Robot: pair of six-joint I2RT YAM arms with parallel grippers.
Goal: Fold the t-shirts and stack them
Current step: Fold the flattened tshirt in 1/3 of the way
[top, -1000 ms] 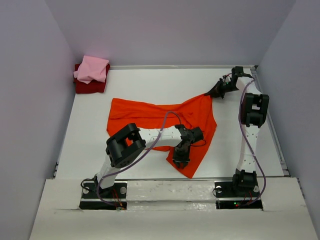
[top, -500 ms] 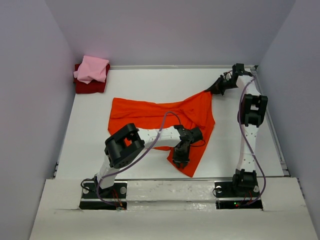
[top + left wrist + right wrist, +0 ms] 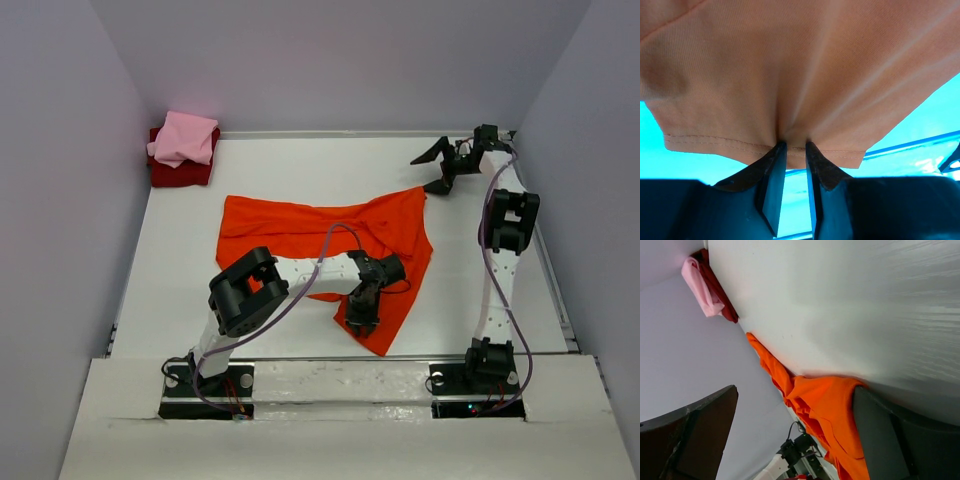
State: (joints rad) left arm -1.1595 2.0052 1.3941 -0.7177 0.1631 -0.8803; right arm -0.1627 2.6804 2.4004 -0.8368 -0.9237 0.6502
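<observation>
While the pink shirt point(image 3: 183, 138) sat folded on the dark red shirt point(image 3: 180, 176) in the table's point(image 3: 300, 165) far left corner, the orange shirt point(image 3: 320, 232) lay rumpled mid-table, not yet folded. The left gripper point(image 3: 795, 145) rested part open on its near hem, and the right gripper point(image 3: 432, 171) gaped empty by the far right corner.

The orange-red t-shirt point(image 3: 300, 228) lies unfolded and rumpled across the middle of the counter point(image 3: 310, 165). Its left part spreads flat as a wide band. Its right part bunches into diagonal folds, with 1 corner reaching toward the far right and a narrowing flap running down to the near edge. The left claw point(image 3: 792, 145) rests part open on the stitched hem of that near flap, and the cloth puckers at its tips. The light pink t-shirt point(image 3: 185, 138), folded small, sits on top of the dark red t-shirt point(image 3: 178, 175), also folded, in the far left corner, well apart from the orange-red one.
</observation>
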